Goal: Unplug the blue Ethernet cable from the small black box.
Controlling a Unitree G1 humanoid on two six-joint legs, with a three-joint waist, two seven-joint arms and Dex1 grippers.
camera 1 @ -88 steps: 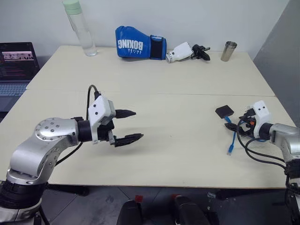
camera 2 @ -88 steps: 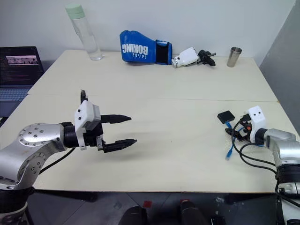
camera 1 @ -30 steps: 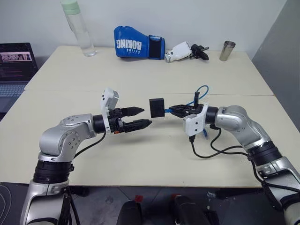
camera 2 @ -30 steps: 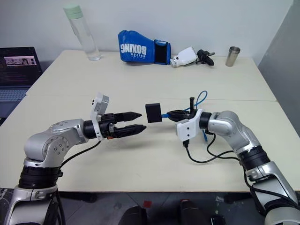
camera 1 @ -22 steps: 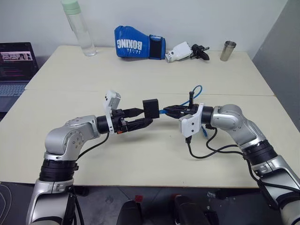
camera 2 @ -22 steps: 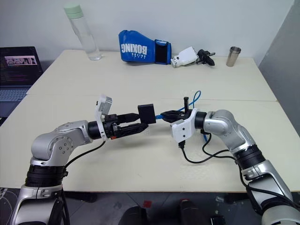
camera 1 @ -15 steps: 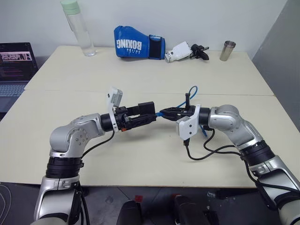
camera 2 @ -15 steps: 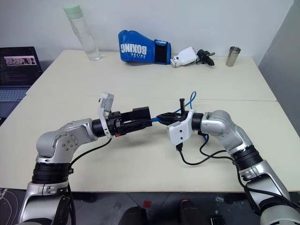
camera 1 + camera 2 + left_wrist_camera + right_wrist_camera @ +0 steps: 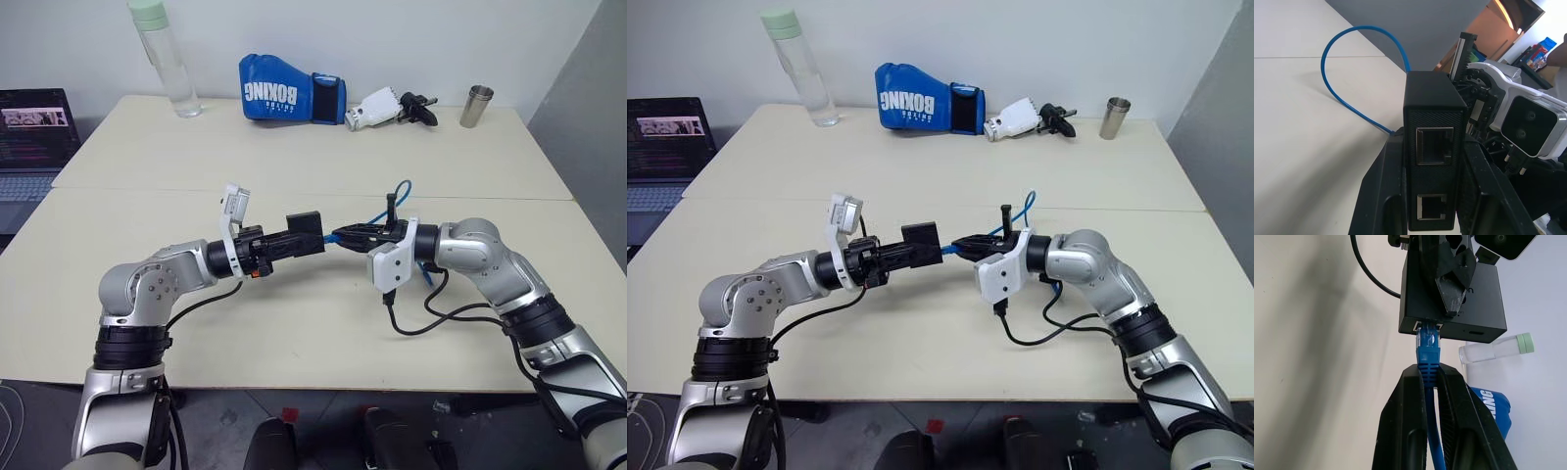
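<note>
While the blue Ethernet cable (image 9: 1428, 343) remains plugged into the small black box (image 9: 305, 231), held above the worktop (image 9: 294, 166), the left fingers (image 9: 1376, 196) have just closed on the box. The right fingers (image 9: 1405, 431) stay clamped behind the plug, so both ends are braced for pulling apart.

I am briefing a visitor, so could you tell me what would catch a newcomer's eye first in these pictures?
Above the middle of the table, the left hand is shut on the small black box while the right hand pinches the blue Ethernet cable, plugged into the box's edge. A blue boxing glove lies at the table's far edge.
</note>
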